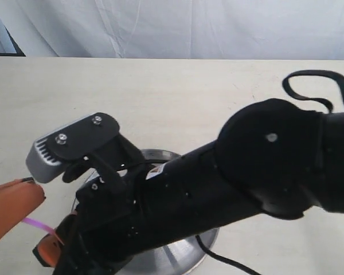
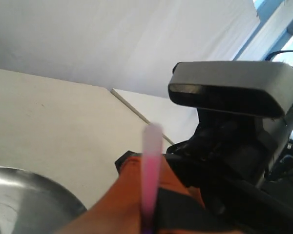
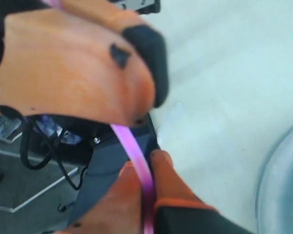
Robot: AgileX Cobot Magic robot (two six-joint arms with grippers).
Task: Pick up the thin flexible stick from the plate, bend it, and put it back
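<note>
So, bending step now: left fingers (image 2: 126, 191) and right fingers (image 3: 119, 204) are both clamped on the pink stick (image 3: 132, 146), held over the desk (image 1: 160, 97) near left of the plate (image 1: 180, 255). Next, probably ease the ends together gently, then lay it back.

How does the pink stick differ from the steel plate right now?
The pink stick is thin, bright and slightly curved; the steel plate is wide, round and shiny grey. The pink stick is held up between the left gripper and the right gripper; the steel plate lies on the table.
</note>
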